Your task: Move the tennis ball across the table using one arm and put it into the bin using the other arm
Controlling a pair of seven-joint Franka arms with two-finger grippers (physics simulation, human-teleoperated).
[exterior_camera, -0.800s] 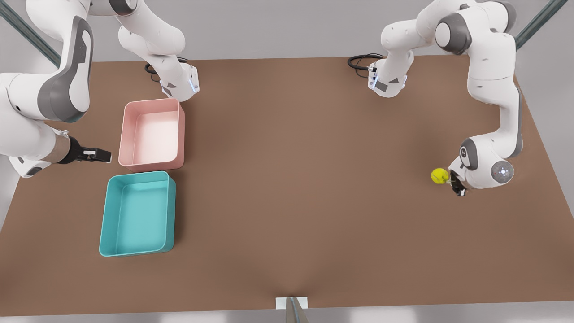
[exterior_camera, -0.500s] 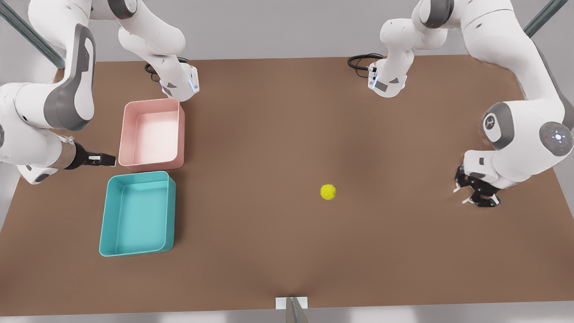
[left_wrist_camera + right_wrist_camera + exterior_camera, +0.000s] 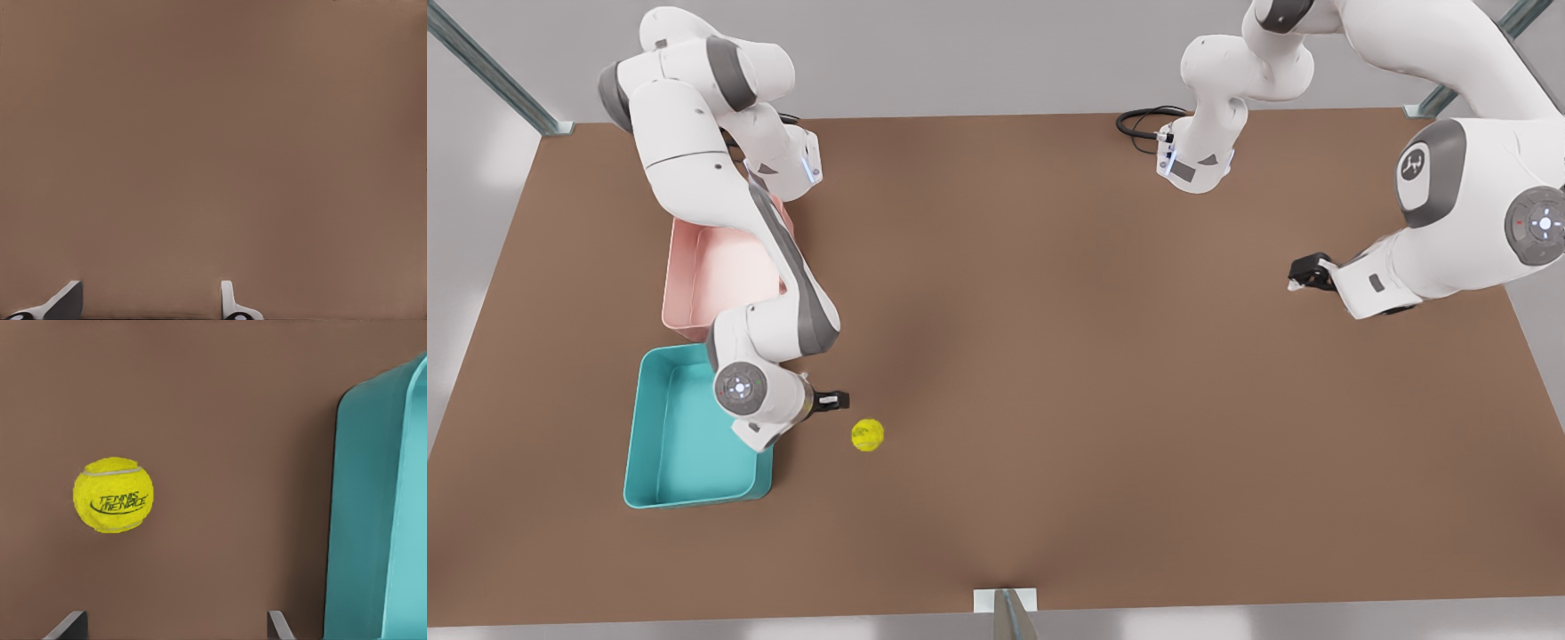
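The small yellow-green fuzzy tennis ball (image 3: 867, 435) lies free on the flat brown desk (image 3: 1049, 356), near the teal rectangular plastic bin (image 3: 660, 471) on the front view's left. The right gripper (image 3: 838, 401) hovers just beside the ball, between it and the bin, its fingers (image 3: 72, 625) spread apart. A pink plastic tray (image 3: 694, 284) sits behind the bin, partly covered by this arm. The left gripper (image 3: 1300, 274) waits well apart at the front view's right, fingers (image 3: 230, 300) spread over bare desk.
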